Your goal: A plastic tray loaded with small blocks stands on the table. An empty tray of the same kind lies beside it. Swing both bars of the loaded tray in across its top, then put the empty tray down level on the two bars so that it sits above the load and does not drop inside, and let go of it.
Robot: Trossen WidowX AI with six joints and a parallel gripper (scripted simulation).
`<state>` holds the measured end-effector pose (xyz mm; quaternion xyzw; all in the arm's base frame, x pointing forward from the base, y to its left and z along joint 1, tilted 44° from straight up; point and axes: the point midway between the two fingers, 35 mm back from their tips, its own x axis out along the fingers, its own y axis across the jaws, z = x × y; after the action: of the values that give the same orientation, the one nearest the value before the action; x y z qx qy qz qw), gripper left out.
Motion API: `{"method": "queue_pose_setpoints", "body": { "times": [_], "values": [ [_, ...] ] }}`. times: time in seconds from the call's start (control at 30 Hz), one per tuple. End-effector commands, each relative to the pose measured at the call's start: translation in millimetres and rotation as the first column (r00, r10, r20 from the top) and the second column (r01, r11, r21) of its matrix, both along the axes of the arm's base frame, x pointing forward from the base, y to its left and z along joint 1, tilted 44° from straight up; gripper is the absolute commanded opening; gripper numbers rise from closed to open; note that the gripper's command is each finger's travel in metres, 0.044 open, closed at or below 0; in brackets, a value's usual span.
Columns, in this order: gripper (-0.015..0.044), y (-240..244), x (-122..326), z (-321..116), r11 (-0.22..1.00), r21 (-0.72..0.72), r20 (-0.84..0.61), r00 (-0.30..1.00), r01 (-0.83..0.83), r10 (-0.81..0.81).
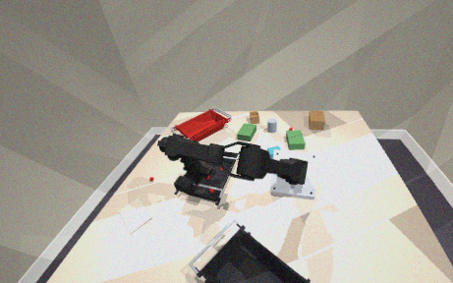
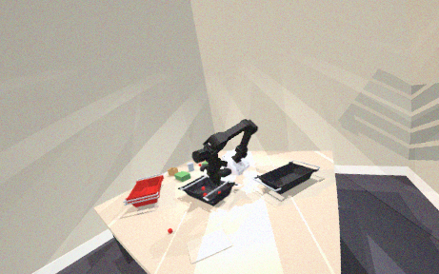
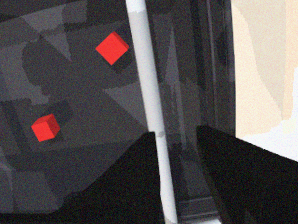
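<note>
The loaded tray (image 1: 199, 196) (image 2: 199, 194) (image 3: 90, 155), black, stands on the worktop (image 1: 358, 221) (image 2: 304, 214) with small red blocks (image 1: 211, 191) (image 2: 203, 188) (image 3: 112, 48) lying apart on its floor. A pale bar (image 1: 207, 187) (image 2: 222, 189) (image 3: 150, 80) crosses above it, inboard of an end wall. The hand (image 1: 193, 183) (image 2: 216, 182) (image 3: 176, 139) points down over this tray, its fingers slightly spread and pinching nothing; the bar runs right by one fingertip, and whether they touch I cannot tell. The empty tray (image 1: 264, 260) (image 2: 287, 177), also black, stands well apart on the worktop, nothing in it. Farther out are a red tray (image 1: 201, 125) (image 2: 146, 191), a grey cylinder (image 1: 272, 125) (image 2: 190, 166) and a green block (image 1: 247, 132) (image 2: 182, 176).
</note>
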<state>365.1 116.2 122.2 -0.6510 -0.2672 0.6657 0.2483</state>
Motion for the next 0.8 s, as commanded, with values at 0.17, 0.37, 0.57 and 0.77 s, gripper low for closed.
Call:
{"method": "queue_pose_setpoints", "body": {
  "times": [0.17, 0.37, 0.57, 0.77],
  "values": [
    [0.0082, 0.0, 0.0, 0.0, 1.000, 0.000, 0.000, 1.000, 0.000, 0.000],
    [0.0082, 0.0, 0.0, 0.0, 1.000, 0.000, 0.000, 1.000, 0.000, 0.000],
    [0.0000, 0.0, 0.0, 0.0, 1.000, 0.000, 0.000, 1.000, 0.000, 0.000],
    [0.0000, 0.0, 0.0, 0.0, 1.000, 0.000, 0.000, 1.000, 0.000, 0.000]
  ]
}}
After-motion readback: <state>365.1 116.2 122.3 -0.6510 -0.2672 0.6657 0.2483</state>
